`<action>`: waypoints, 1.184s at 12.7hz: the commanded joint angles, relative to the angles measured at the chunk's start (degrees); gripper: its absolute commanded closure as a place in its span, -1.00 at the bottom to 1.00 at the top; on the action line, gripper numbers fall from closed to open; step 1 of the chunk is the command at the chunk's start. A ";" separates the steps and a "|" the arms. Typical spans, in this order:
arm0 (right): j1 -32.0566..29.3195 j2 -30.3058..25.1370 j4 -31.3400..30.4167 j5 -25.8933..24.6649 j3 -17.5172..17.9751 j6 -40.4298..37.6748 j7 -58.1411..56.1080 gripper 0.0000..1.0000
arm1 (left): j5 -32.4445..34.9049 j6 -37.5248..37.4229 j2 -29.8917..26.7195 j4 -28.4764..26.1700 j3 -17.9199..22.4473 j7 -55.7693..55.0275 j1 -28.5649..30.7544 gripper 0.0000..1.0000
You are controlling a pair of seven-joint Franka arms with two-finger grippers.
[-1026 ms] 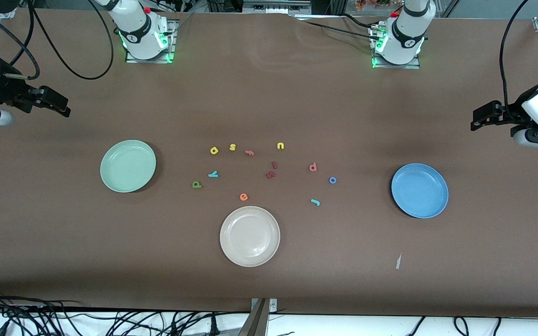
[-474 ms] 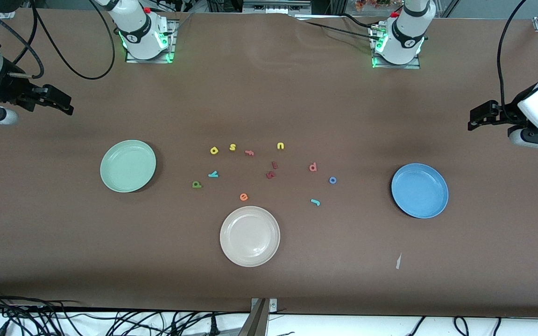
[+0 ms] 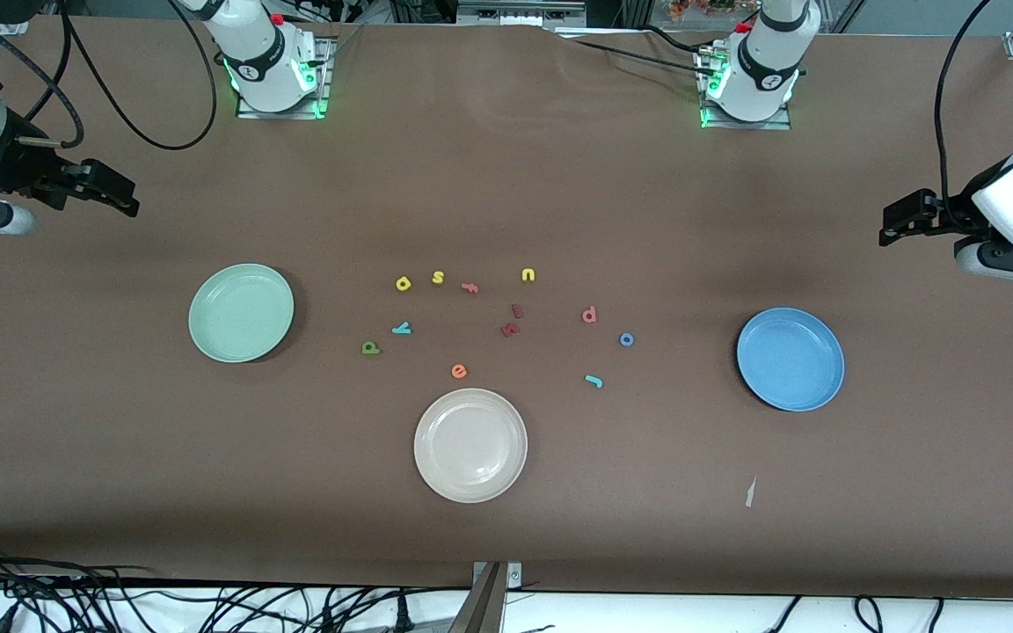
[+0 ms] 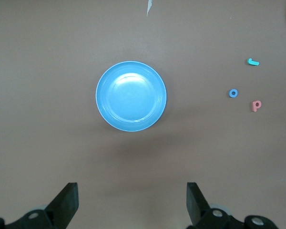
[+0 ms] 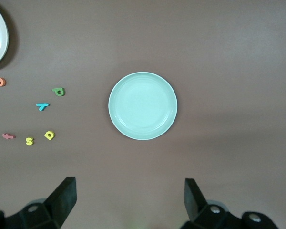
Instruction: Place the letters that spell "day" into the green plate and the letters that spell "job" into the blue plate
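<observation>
The green plate (image 3: 241, 313) (image 5: 142, 106) lies toward the right arm's end and the blue plate (image 3: 790, 359) (image 4: 131, 96) toward the left arm's end; neither holds anything. Between them on the table lie the olive d (image 3: 370, 348), teal y (image 3: 401, 329) and yellow a (image 3: 403, 283), then the salmon b (image 3: 589, 315), blue o (image 3: 626, 339) and teal j (image 3: 593, 381). My right gripper (image 3: 120, 195) (image 5: 129, 198) hangs open over bare table at its own end. My left gripper (image 3: 898, 224) (image 4: 132, 200) hangs open over bare table at its end. Neither holds anything.
A beige-white plate (image 3: 470, 445) sits nearer the front camera than the letters. Other letters lie among them: a yellow s (image 3: 438, 278), a salmon f (image 3: 470, 287), a yellow u (image 3: 528, 275), an orange e (image 3: 459, 371) and two dark red ones (image 3: 511, 322). A paper scrap (image 3: 750, 492) lies near the front edge.
Both grippers have drifted slightly toward the middle of the table. The plates and letters have not moved.
</observation>
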 commanded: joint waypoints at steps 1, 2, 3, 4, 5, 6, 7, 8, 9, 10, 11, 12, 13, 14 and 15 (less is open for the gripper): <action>0.10 -0.79 0.14 -0.55 0.06 -0.93 -0.27 -1.00 | -0.36 0.18 -0.02 0.19 -0.01 0.37 -0.12 -1.00; 0.10 -0.79 0.14 -0.64 0.06 -0.84 -0.27 -1.00 | -0.36 0.18 -0.11 0.19 -0.01 0.38 -0.12 -1.00; 0.19 -0.79 0.14 -0.82 0.14 -0.49 -0.27 -1.00 | -0.36 0.18 -0.11 0.19 -0.01 0.38 -0.12 -1.00; 0.19 -0.79 0.23 -0.73 0.23 -0.23 -0.18 -1.00 | -0.36 0.18 -0.11 0.19 -0.01 0.38 -0.12 -1.00; 0.19 -0.79 0.23 -0.73 0.23 -0.14 -0.18 -1.00 | -0.36 0.18 -0.11 0.19 -0.01 0.38 -0.12 -1.00; 0.19 -0.79 0.23 -0.73 0.23 -0.14 -0.10 -1.00 | -0.36 0.18 -0.11 0.19 -0.01 0.38 -0.12 -1.00; 0.10 -0.79 0.23 -0.73 0.15 -0.05 -0.10 -1.00 | -0.36 0.18 -0.02 0.19 -0.01 0.38 -0.12 -1.00; 0.10 -0.70 0.23 -0.73 -0.03 -0.05 -0.27 -1.00 | -0.36 0.18 -0.11 0.19 -0.01 0.29 -0.12 -1.00; 0.10 -0.70 0.23 -0.64 -0.03 -0.05 -0.36 -1.00 | -0.36 0.18 -0.11 0.19 -0.01 0.37 -0.12 -1.00; 0.10 -0.70 0.23 -0.64 0.06 -0.05 -0.27 -1.00 | -0.36 0.18 -0.11 0.19 -0.01 0.38 -0.12 -1.00; 0.19 -0.70 0.23 -0.64 0.23 0.47 -0.01 -1.00 | -0.36 0.18 -0.02 0.19 -0.01 0.38 -0.12 -1.00; 0.19 -0.70 0.23 -0.47 0.23 0.83 0.08 -1.00 | -0.36 0.18 -0.02 0.19 -0.01 0.38 -0.12 -1.00; 0.19 -0.70 0.23 -0.20 0.23 0.74 0.08 -1.00 | -0.36 0.18 -0.02 0.19 -0.01 0.38 -0.12 -1.00; 0.19 -0.70 0.14 -0.20 0.23 0.74 0.08 -1.00 | -0.36 0.18 -0.02 0.19 -0.01 0.38 -0.12 -1.00; 0.10 -0.61 0.14 -0.11 0.23 0.83 0.17 -1.00 | -0.36 0.18 -0.02 0.19 -0.01 0.38 -0.12 -1.00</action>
